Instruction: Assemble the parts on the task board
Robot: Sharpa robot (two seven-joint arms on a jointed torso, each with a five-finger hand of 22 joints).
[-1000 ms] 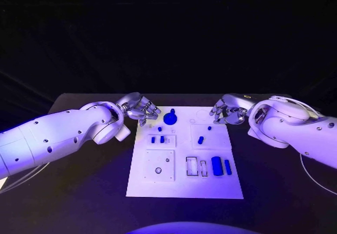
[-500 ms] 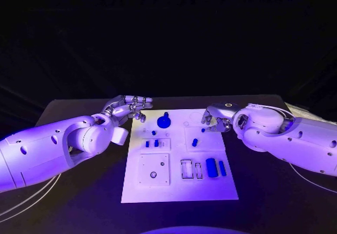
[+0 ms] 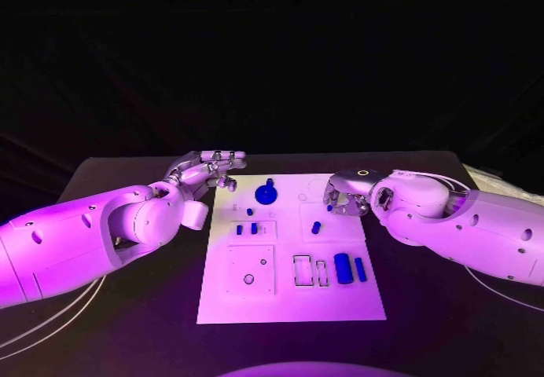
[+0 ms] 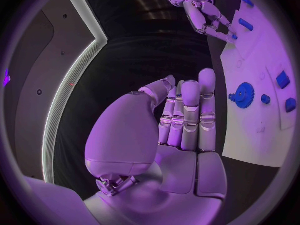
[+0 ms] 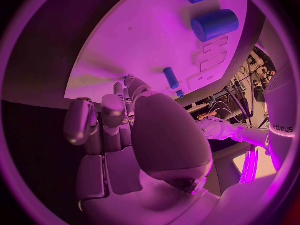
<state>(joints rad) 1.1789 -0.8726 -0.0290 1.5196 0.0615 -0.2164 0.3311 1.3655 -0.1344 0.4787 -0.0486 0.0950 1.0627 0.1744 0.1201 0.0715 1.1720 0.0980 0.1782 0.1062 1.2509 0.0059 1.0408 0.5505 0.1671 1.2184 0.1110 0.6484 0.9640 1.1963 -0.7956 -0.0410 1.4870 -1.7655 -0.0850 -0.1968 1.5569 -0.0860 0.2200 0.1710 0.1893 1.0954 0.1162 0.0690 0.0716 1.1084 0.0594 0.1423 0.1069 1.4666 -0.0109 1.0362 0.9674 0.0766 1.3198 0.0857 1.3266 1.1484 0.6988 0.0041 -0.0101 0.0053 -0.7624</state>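
1 task board [image 3: 289, 302] lying on 1 desk [image 3: 125, 314]. 2 hands showing: left hand [image 3: 210, 169] at board's far-left corner, right hand [image 3: 343, 196] at its right edge. Approx 8 blue parts sitting on board: 1 gear [image 3: 266, 192] far, 1 big cylinder [image 3: 343, 265] near-right, the rest small pegs/blocks, too small to sort.

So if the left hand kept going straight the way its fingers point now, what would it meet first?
Probably the task board: the left hand points down toward its top near the far edge, around the blue gear. Depth is uncertain.
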